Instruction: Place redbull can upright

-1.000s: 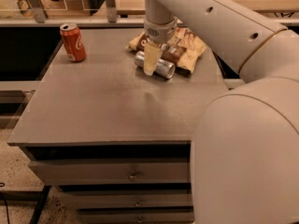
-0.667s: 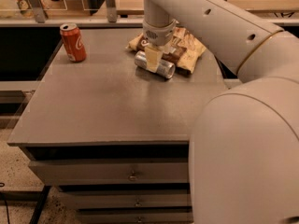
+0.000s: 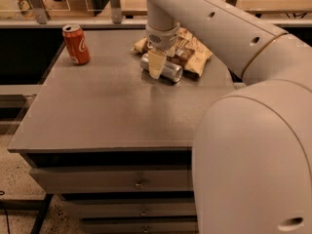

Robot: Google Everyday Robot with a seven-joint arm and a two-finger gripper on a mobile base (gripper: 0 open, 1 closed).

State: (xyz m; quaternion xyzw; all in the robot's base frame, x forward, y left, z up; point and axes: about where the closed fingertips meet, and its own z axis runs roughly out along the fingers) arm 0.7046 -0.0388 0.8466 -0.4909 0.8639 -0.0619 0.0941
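Currently the redbull can [image 3: 171, 71] is laid on its side beside the bags [image 3: 194, 51]. The gripper [image 3: 157, 68] is set across its middle, presumably for uprighting; it is not clamped yet.

We see a bulky arm [image 3: 219, 30] of smooth off-white shells, rounded like tubes, with small dark round holes along its links and a thin brass-coloured ring at one joint. Its gripper [image 3: 156, 66], pale cream, sits upper centre of our view.
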